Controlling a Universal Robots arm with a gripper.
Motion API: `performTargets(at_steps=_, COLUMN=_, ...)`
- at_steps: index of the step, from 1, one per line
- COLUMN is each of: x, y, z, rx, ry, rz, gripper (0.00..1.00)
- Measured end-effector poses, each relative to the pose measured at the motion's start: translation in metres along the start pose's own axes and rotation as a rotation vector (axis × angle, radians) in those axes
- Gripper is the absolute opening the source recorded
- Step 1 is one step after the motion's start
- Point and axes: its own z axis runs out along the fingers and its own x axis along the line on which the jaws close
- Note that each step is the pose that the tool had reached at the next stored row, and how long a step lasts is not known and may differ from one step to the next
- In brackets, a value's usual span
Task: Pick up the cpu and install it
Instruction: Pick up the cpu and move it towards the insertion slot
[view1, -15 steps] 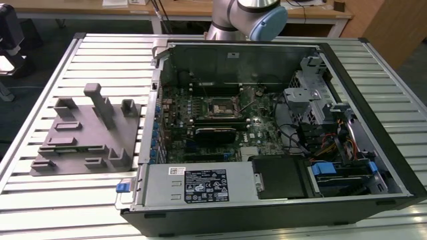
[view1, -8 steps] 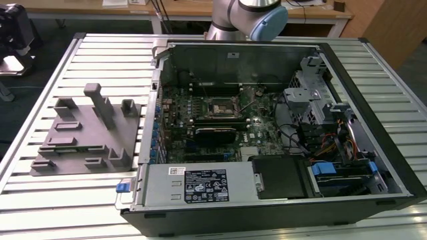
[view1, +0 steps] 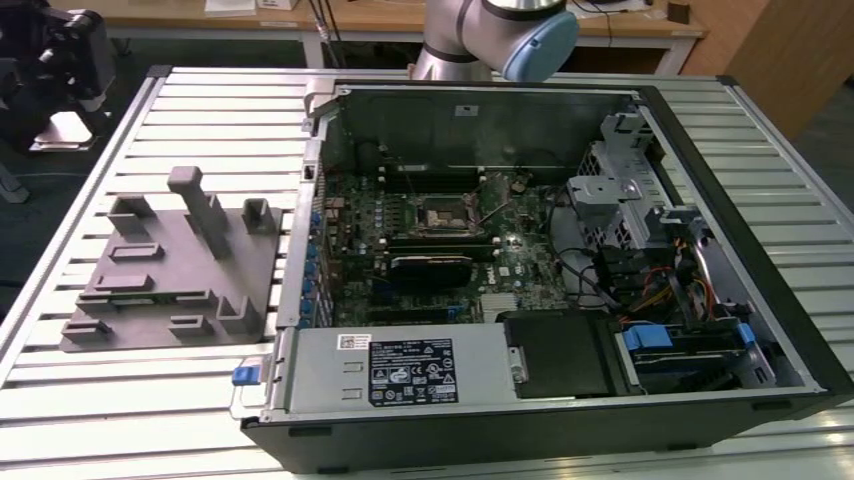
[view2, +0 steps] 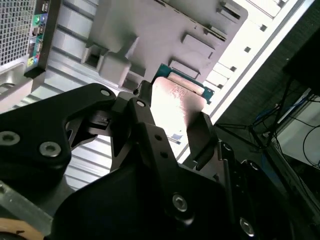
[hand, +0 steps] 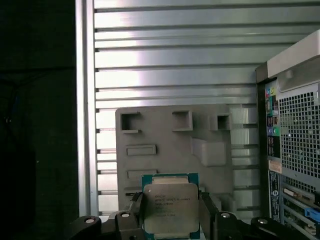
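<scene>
Silver-topped cpu (hand: 170, 207) in the grip, install not yet done
Pick-up looks finished: in the first wrist view the gripper (hand: 170, 216) has its black jaws closed narrow on two opposite edges of the cpu, holding it clear above the grey tray (hand: 165, 135) on the slatted table (hand: 175, 65), the open case (hand: 295, 130) off to one side. What's left, as I judge it, is the whole install: in the exterior view the socket (view1: 437, 212) on the board (view1: 400, 230) inside the case looks unfilled from where I stand. The cpu is a flat square, pale metal lid with faint print, a thin green rim showing round it, sitting level between the jaws
</scene>
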Motion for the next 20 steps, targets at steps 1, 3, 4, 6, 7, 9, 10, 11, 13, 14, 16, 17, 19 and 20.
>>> performTargets(at_steps=1, x=-0.0046, y=0.0002, z=0.0001, rx=0.0, ry=0.0006, rz=0.0, gripper=0.53)
performTargets(at_steps=3, x=-0.0132, y=0.0007, z=0.0001, rx=0.0001, ry=0.0017, rz=0.0, gripper=0.53)
performTargets(at_steps=4, x=-0.0176, y=0.0009, z=0.0001, rx=0.0002, ry=0.002, rz=0.0, gripper=0.53)
performTargets(at_steps=6, x=-0.0261, y=0.0013, z=0.0002, rx=0.0001, ry=0.0027, rz=0.0, gripper=0.53)
performTargets(at_steps=7, x=-0.0297, y=0.0015, z=0.0002, rx=0.0002, ry=0.0029, rz=0.0, gripper=0.53)
performTargets(at_steps=9, x=-0.0373, y=0.0019, z=0.0003, rx=0.0, ry=0.0029, rz=0.0, gripper=0.53)
performTargets(at_steps=10, x=-0.0415, y=0.0021, z=0.0004, rx=0.0, ry=0.003, rz=0.0, gripper=0.53)
performTargets(at_steps=11, x=-0.0458, y=0.0023, z=0.0003, rx=0.0002, ry=0.0033, rz=0.0, gripper=0.53)
performTargets(at_steps=13, x=-0.055, y=0.0028, z=0.0005, rx=0.0001, ry=0.0033, rz=0.0, gripper=0.53)
performTargets(at_steps=14, x=-0.0596, y=0.003, z=0.0007, rx=0.0001, ry=0.0034, rz=0.0, gripper=0.53)
performTargets(at_steps=16, x=-0.0685, y=0.0034, z=0.0008, rx=0.0003, ry=0.0039, rz=0.0, gripper=0.53)
performTargets(at_steps=17, x=-0.073, y=0.0037, z=0.0011, rx=0.0002, ry=0.0039, rz=0.0, gripper=0.53)
performTargets(at_steps=19, x=-0.0822, y=0.0042, z=0.0015, rx=0.0002, ry=0.0043, rz=0.0, gripper=0.53)
performTargets(at_steps=20, x=-0.0868, y=0.0044, z=0.0017, rx=0.0003, ry=0.0046, rz=0.0, gripper=0.53)
